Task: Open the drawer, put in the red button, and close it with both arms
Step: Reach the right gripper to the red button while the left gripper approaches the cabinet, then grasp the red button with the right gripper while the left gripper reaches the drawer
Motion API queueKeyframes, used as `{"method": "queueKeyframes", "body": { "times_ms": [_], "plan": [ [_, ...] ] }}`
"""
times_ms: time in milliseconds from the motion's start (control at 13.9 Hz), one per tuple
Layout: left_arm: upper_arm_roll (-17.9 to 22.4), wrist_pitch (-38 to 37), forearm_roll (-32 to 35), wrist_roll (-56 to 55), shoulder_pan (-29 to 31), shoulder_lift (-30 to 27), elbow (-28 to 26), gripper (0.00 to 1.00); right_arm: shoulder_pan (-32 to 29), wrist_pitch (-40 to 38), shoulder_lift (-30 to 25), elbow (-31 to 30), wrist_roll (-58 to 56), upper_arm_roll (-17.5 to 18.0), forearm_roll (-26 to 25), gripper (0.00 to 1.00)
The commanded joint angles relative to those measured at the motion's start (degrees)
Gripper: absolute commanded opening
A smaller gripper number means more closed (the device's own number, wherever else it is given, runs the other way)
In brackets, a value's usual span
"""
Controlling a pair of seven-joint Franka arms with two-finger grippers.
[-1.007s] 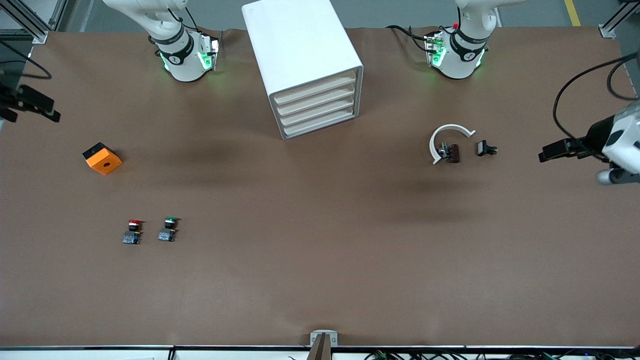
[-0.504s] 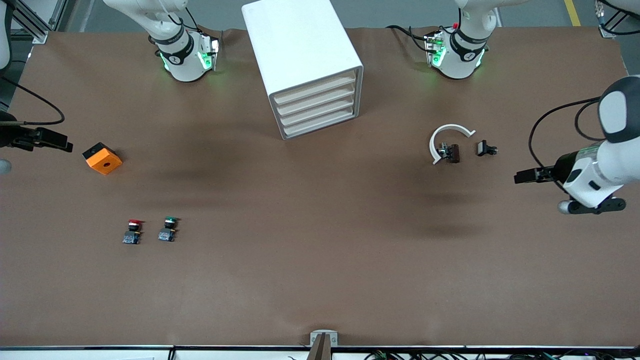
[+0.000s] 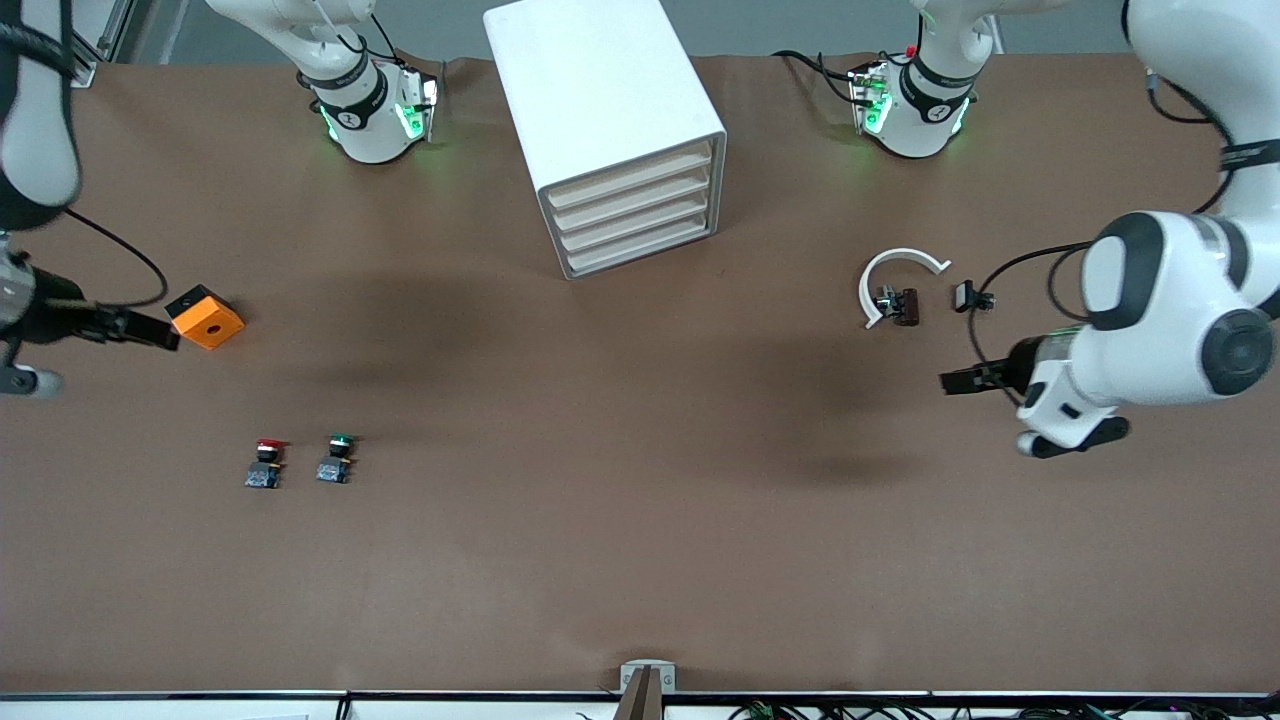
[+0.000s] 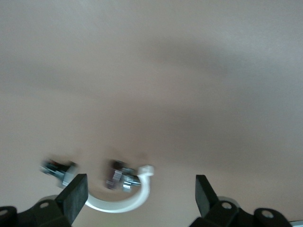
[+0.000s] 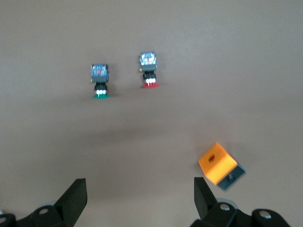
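Observation:
The white cabinet [image 3: 600,110] stands between the arm bases, its top drawer [image 3: 630,177] shut like the three below. The red button [image 3: 266,462] lies on the table toward the right arm's end, beside the green button [image 3: 337,458]. Both show in the right wrist view, the red button [image 5: 150,71] and the green button [image 5: 100,80]. My right gripper [image 3: 150,331] is open and empty, up beside the orange block [image 3: 205,316]; it shows in its own view [image 5: 140,196]. My left gripper [image 3: 957,381] is open and empty over the table by a white curved clamp [image 3: 893,281]; it shows in its own view [image 4: 139,194].
The orange block [image 5: 218,164] lies farther from the front camera than the buttons. A small black part [image 3: 971,297] lies beside the white clamp [image 4: 124,202], toward the left arm's end. The table's front edge carries a small bracket [image 3: 647,680].
Both arms have swung in over the table from its ends. The left gripper has come in toward the white clamp, the right gripper toward the orange block. Nothing on the table moved.

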Motion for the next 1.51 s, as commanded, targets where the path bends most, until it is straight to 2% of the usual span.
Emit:
{"method": "queueKeyframes", "body": {
  "times_ms": [0,432,647,863,1223,1439],
  "plan": [
    [0.0,-0.3,-4.4,-12.9,-3.2,2.4,3.0,1.0,1.7,6.7,3.6,-1.5,1.1,-0.1,0.5,1.0],
    [0.0,-1.1,-18.4,-39.5,-9.1,9.0,8.8,1.0,1.5,26.2,16.9,-1.1,1.1,-0.1,1.4,1.0],
    [0.0,-1.6,-22.3,-51.2,-11.2,11.4,9.1,1.0,0.9,36.0,24.1,-0.2,1.0,-0.1,1.4,1.0],
    [-0.1,-5.8,-24.4,-63.1,-12.2,15.2,10.2,1.0,0.0,38.0,28.2,1.8,0.2,0.0,1.5,1.0],
    [0.0,-16.5,-33.6,-79.4,-14.7,17.3,10.4,1.0,-0.8,38.6,29.9,2.1,-1.1,0.0,2.8,1.0],
    [-0.1,-20.7,-36.4,-86.8,-16.7,18.5,10.0,1.0,-0.7,39.4,30.9,2.1,-1.1,0.1,4.5,1.0]
  ]
}}
